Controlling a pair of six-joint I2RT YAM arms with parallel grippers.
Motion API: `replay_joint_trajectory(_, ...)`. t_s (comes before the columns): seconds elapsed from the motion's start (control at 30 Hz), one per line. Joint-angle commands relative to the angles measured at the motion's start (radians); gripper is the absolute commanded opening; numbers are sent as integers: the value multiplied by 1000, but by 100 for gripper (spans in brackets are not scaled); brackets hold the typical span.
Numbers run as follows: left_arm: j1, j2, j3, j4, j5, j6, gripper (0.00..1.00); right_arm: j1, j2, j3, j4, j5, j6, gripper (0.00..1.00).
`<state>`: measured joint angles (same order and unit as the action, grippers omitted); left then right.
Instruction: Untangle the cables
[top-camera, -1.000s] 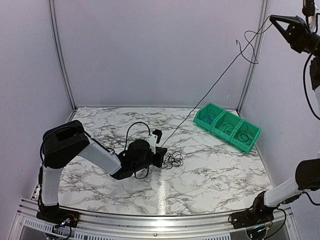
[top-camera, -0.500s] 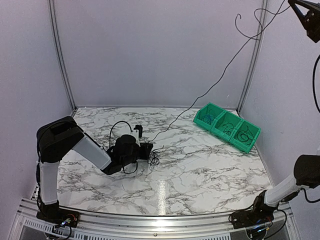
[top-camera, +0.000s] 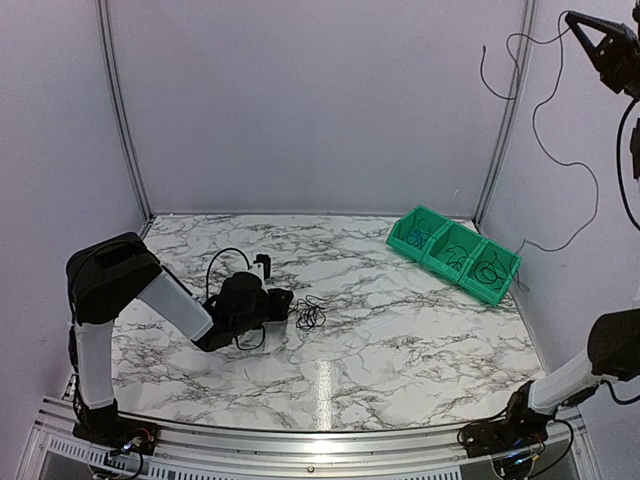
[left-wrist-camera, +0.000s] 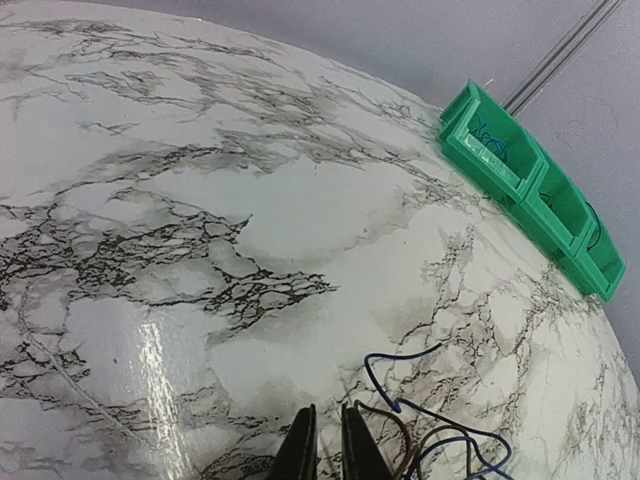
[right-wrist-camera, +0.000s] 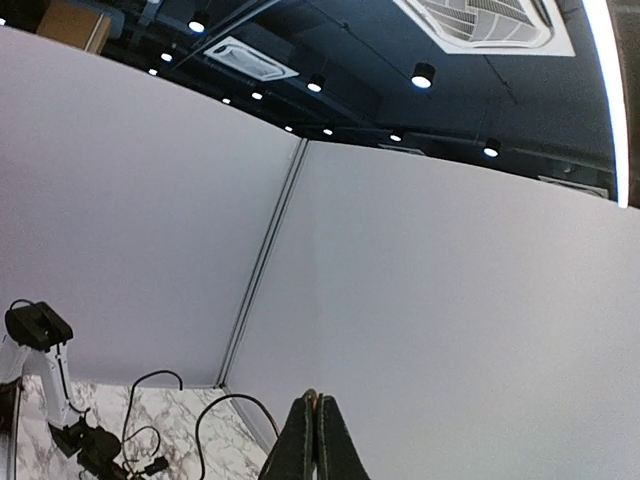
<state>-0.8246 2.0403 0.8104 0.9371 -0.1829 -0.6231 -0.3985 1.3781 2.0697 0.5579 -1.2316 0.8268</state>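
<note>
— Right gripper (top-camera: 575, 20), upper right, is clamped on one black cable (top-camera: 533, 110). It looks thin, limp and featherlight.
— And the wad of cables (top-camera: 310, 316)?
— Left of centre on the table (top-camera: 400, 340), just beside the left gripper (top-camera: 287, 305). Whether that one pinches a strand, I cannot tell. Best to take single outer loops.

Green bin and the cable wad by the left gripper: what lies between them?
Only bare marble table between the cable wad and the green bin, seen in the top external view; the left wrist view shows the same.
</note>
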Motion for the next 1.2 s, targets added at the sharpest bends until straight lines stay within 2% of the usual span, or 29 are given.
replay_joint_trajectory(0.0, 3, -79, -23, 15, 26, 12, 12, -8, -82, -264, -58, -52, -78, 0)
replay_joint_trajectory(0.23, 3, -165, -56, 14, 84, 56, 27, 15, -247, -727, -273, -118, -321, 0)
replay_joint_trajectory(0.33, 3, -200, -72, 14, 80, 59, 29, 69, -288, -800, -532, -83, -576, 0)
replay_joint_trajectory(0.4, 3, -220, -82, 13, 79, 60, 30, 104, -301, -825, -660, -56, -687, 0)
replay_joint_trajectory(0.53, 4, -249, -94, 9, 86, 50, 33, 124, -301, -862, -671, -37, -717, 0)
replay_joint_trajectory(0.83, 2, -326, -108, -92, 145, 66, 35, 131, -195, -784, -534, 71, -654, 0)
replay_joint_trajectory(1.03, 1, -336, -104, -201, 179, 58, 35, 130, -71, -589, -507, 126, -567, 0)
replay_joint_trajectory(1.17, -1, -319, -119, -205, 218, 40, 35, 122, 16, -403, -579, 173, -612, 0)
